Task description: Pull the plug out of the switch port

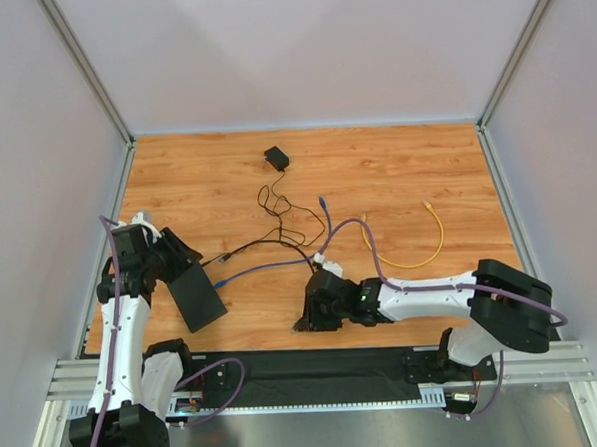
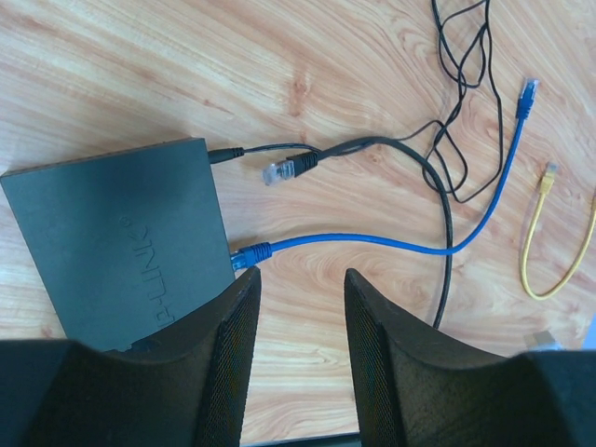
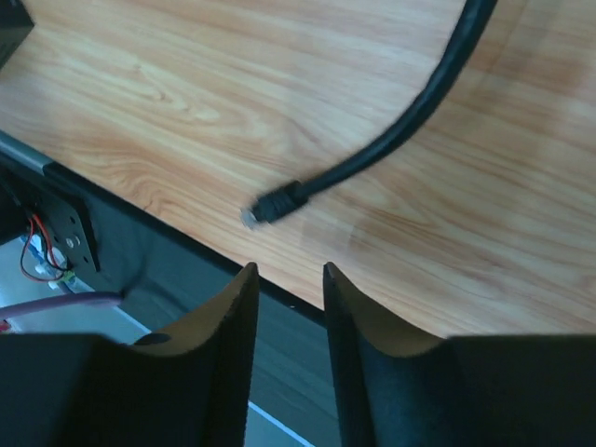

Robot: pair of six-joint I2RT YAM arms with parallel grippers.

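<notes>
The switch (image 1: 199, 296) is a flat black box at the front left of the table; in the left wrist view (image 2: 121, 233) its socket edge faces right. A blue plug (image 2: 250, 253) on a blue cable (image 1: 271, 269) sits in a port. A thin black lead (image 2: 223, 155) also enters that edge. A loose clear plug (image 2: 282, 170) on a thick black cable lies beside it. My left gripper (image 2: 303, 279) is open and empty, hovering behind and left of the blue plug; it also shows in the top view (image 1: 183, 258). My right gripper (image 3: 289, 270) is open and empty above the front table edge.
The thick black cable's other end (image 3: 275, 205) lies just ahead of my right fingers. A yellow cable (image 1: 429, 239) lies at the right. A small black adapter (image 1: 276, 158) with its tangled thin lead sits at the back. A black mat (image 1: 316, 368) lines the front edge.
</notes>
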